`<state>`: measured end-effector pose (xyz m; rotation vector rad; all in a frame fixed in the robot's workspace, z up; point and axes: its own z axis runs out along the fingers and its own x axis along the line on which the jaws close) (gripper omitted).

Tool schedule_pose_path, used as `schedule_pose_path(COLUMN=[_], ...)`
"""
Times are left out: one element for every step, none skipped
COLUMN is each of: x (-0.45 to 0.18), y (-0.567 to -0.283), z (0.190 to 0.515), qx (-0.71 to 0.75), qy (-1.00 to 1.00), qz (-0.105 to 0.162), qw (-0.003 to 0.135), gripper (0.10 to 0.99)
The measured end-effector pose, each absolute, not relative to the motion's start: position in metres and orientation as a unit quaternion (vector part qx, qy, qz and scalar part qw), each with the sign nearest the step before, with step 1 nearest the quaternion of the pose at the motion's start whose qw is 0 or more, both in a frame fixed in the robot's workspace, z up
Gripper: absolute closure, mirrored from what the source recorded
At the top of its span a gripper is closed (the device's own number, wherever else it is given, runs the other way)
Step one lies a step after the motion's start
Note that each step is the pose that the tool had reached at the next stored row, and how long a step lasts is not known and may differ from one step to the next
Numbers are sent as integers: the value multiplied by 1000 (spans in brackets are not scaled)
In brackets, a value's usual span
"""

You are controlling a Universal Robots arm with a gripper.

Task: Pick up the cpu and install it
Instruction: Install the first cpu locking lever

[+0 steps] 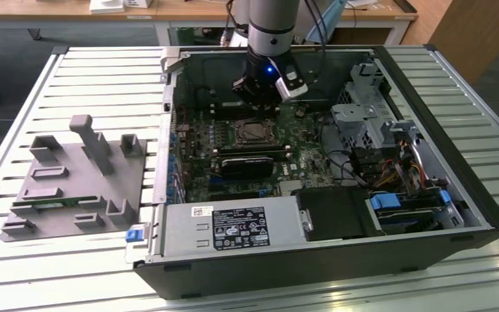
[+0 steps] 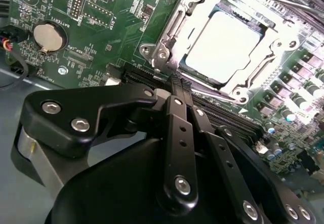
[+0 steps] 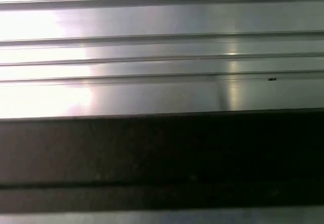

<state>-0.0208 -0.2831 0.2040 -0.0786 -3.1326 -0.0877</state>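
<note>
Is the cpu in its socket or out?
In: the cpu lies flat inside the socket frame on the motherboard, apart from the claw.

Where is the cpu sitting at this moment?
The cpu sits in the metal socket frame on the green motherboard in the second wrist view. In the exterior view it lies inside the open computer case, just below the claw.
</note>
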Motion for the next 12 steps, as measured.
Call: schedule_pose_path(x=[-21, -21, -21, -21, -21, -20, -20, -20, -20, -20, -20, -20], y=[-283, -283, -283, -283, -283, -283, -283, -283, -283, -283, -283, -282], z=[203, 202, 201, 201, 201, 201, 201, 201, 201, 201, 201, 200], qx=[-25, -25, -25, -25, -25, -25, -25, -25, -25, -25, -25, -25], qy=[-999, -999, -999, -999, -999, -999, -999, -999, -999, -999, -999, -999], qz=[-27, -27, -27, -27, -27, -27, -27, -27, -26, -25, -23, -21], qw=[4, 4, 4, 4, 4, 4, 4, 4, 4, 4, 4, 4], gripper=[980, 980, 980, 980, 980, 980, 980, 980, 980, 980, 980, 980])
